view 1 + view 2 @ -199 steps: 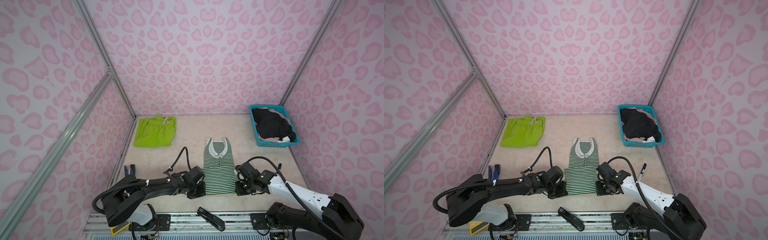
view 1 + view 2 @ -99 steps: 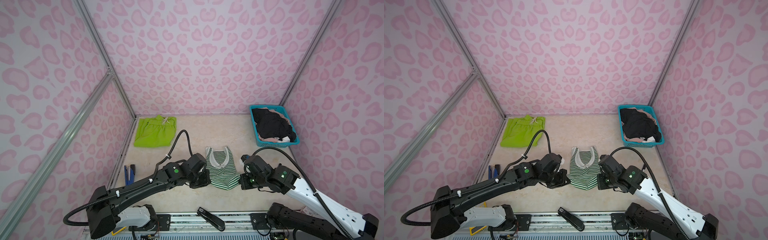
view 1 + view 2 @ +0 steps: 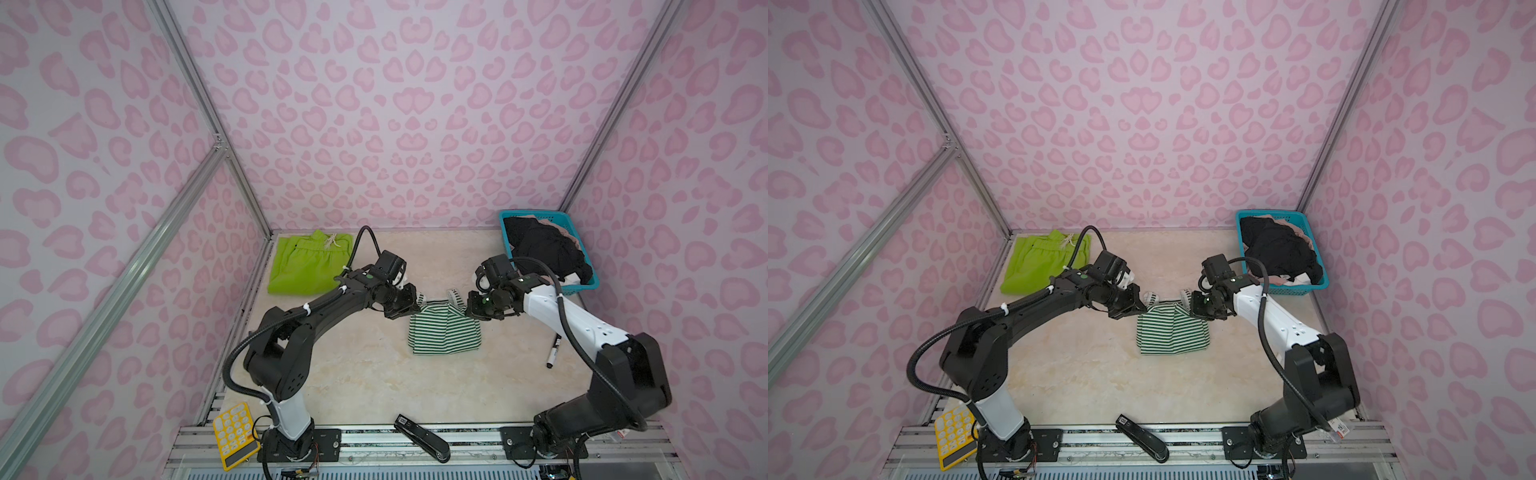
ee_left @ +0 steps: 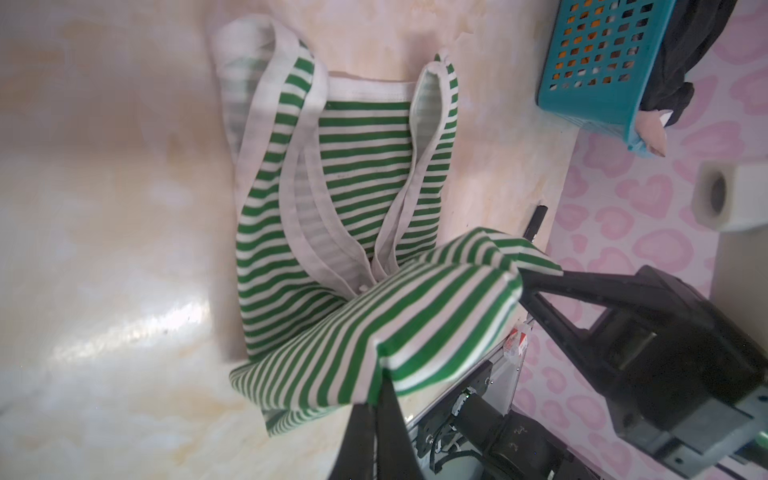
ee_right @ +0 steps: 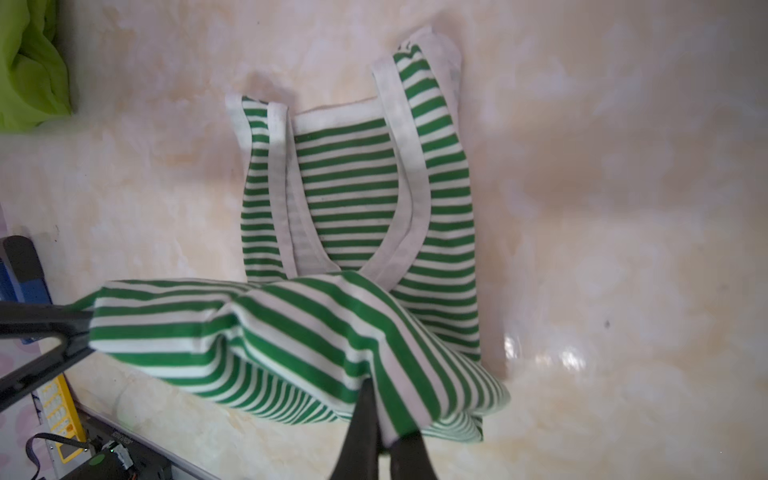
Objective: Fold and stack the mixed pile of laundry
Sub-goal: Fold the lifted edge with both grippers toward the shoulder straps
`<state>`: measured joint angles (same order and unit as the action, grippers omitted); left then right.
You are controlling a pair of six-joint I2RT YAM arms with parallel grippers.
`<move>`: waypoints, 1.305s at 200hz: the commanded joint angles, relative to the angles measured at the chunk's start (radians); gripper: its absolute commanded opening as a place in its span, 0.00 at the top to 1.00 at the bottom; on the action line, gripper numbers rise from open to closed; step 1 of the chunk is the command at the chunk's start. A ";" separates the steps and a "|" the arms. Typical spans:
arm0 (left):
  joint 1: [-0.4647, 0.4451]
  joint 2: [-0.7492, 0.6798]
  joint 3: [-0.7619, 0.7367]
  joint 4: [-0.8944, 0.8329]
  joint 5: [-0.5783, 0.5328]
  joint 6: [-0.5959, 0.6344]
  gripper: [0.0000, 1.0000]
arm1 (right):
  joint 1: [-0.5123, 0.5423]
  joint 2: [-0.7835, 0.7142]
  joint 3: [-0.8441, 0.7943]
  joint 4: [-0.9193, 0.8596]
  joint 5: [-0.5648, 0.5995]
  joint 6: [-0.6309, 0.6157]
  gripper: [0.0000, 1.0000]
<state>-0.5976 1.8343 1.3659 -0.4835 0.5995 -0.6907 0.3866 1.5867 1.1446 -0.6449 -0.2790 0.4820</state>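
On the beige table (image 3: pixel 374 386), lime-green shorts (image 3: pixel 305 266) lie flat at the far left. The striped top (image 3: pixel 444 332) sits mid-table (doubled over, hem raised above the chest). The left gripper (image 3: pixel 415 305) and the right gripper (image 3: pixel 469 310) each pinch a hem corner.

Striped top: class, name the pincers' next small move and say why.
Probably lower the hem flat near the straps: left pincer and right pincer each pinch a hem corner of the striped top, raised above its upper half on the table.
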 commanded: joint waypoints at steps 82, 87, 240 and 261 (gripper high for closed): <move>0.148 0.150 0.081 0.239 0.026 0.016 0.66 | -0.062 0.114 0.044 0.165 -0.021 -0.146 0.56; 0.148 0.140 0.080 0.235 0.020 0.023 0.66 | -0.060 0.103 0.037 0.164 -0.020 -0.157 0.56; 0.055 0.137 -0.033 0.151 -0.222 0.292 0.57 | -0.054 0.255 0.091 0.158 0.108 -0.377 0.46; 0.048 0.160 -0.013 0.155 -0.237 0.323 0.57 | -0.053 0.272 0.106 0.171 0.110 -0.402 0.47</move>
<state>-0.5449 1.9686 1.3270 -0.3260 0.4068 -0.4358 0.3309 1.8393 1.2362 -0.4946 -0.1905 0.1238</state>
